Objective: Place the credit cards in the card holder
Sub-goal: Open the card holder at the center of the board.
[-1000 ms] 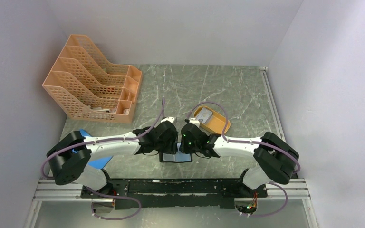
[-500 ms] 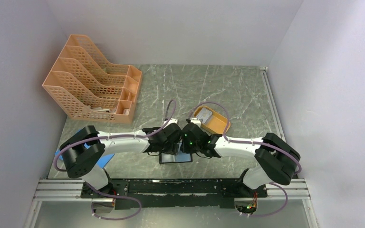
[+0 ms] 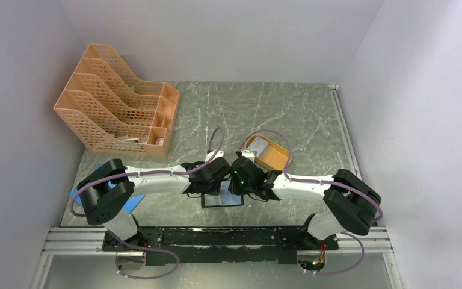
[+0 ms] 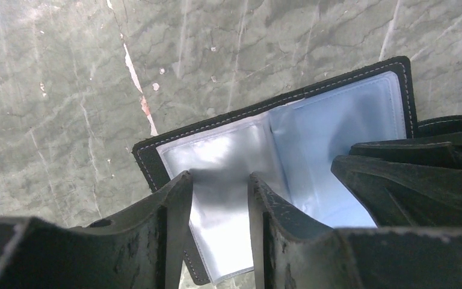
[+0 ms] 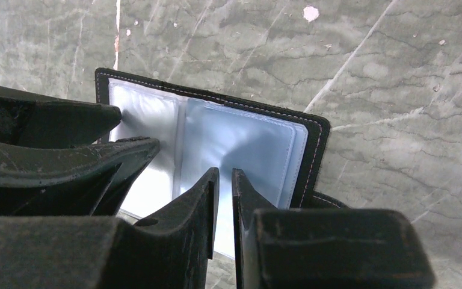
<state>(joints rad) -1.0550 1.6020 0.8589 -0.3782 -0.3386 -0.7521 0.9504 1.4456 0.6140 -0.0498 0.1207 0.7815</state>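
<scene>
Close to the near edge of the marbled table (image 3: 264, 108), the card holder (image 4: 337, 132) lies open and flat, clear pockets up; from above both wrists cover its far part, leaving much of both pages showing; its long axis runs left to right along the table edge, the fold crossing it from near to far; whether any pocket is filled is hard to make out through the glare. The left gripper (image 4: 219, 180) stands over the left-hand page, fingers a moderate way apart, plastic showing in the gap and nothing clasped; its tips appear to rest on the sleeve. The right gripper (image 5: 224, 174) is over the right-hand page, fingers almost together with only a thin slit between; whether they pinch a sleeve I cannot tell. A blue sheet (image 3: 130, 205) lies mostly hidden under the left arm. Just beyond the right wrist sits an orange oval tray (image 3: 275, 160); the credit cards (image 3: 260, 146) in it show only as a pale patch, their number unclear. Far left stand orange file racks (image 3: 117, 102).
</scene>
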